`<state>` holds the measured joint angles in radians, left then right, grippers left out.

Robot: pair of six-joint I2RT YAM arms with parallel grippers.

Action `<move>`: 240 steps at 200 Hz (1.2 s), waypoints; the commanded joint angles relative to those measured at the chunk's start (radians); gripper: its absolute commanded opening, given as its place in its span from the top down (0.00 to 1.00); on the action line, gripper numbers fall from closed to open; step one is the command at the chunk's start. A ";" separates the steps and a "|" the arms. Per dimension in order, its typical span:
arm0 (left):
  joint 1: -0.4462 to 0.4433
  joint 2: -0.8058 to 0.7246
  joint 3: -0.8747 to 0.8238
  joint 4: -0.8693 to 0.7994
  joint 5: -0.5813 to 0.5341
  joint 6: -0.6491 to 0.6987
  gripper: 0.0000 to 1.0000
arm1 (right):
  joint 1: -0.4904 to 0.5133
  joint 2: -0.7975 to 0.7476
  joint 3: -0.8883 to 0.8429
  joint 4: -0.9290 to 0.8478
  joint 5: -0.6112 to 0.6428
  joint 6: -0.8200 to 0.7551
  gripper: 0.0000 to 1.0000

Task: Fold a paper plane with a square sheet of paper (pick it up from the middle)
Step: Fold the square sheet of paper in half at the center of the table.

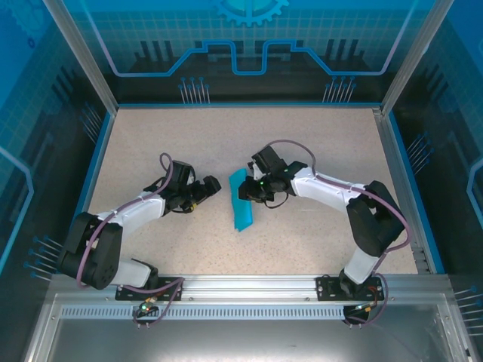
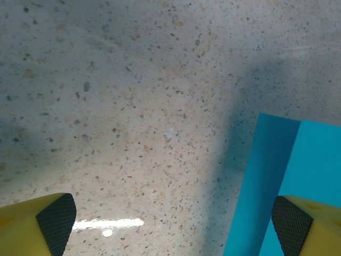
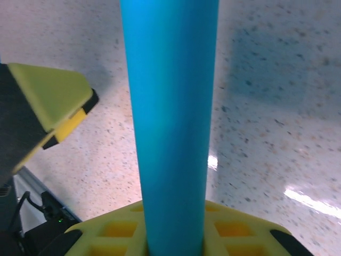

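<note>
The teal-blue sheet of paper (image 1: 242,202) lies mid-table, folded into a long narrow strip rather than a pointed paper plane. My right gripper (image 1: 250,189) is shut on it near its middle. In the right wrist view the paper (image 3: 170,106) rises as a curved band from between the yellow jaws (image 3: 173,237). My left gripper (image 1: 212,188) sits just left of the strip, open and low over the table. In the left wrist view its padded fingertips (image 2: 55,223) stand wide apart around the gripper's middle (image 2: 173,226), and the right pad overlaps the paper's edge (image 2: 277,176). Nothing is between them.
The speckled beige tabletop (image 1: 302,143) is walled by blue panels and metal posts, with a metal rail (image 1: 249,285) along the near edge. A yellow finger of the left gripper (image 3: 50,98) shows close to the paper in the right wrist view.
</note>
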<state>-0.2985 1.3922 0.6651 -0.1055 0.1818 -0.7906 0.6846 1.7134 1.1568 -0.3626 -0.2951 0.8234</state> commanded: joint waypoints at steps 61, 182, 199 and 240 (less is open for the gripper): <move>-0.011 0.037 0.011 0.118 0.120 0.024 0.02 | -0.022 0.113 0.004 -0.092 0.160 -0.063 0.66; -0.011 0.127 0.110 0.105 0.208 0.053 0.02 | -0.034 0.172 0.073 -0.259 0.284 -0.089 0.45; -0.011 0.159 0.129 0.094 0.260 0.037 0.04 | -0.034 0.174 0.071 -0.261 0.285 -0.091 0.46; -0.017 0.151 0.103 0.144 0.259 0.014 0.08 | -0.042 0.161 0.032 -0.225 0.312 -0.062 0.48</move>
<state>-0.3019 1.5459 0.7696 0.0341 0.4023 -0.7616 0.6617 1.8717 1.2049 -0.5819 -0.0132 0.7326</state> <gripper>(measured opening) 0.927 0.532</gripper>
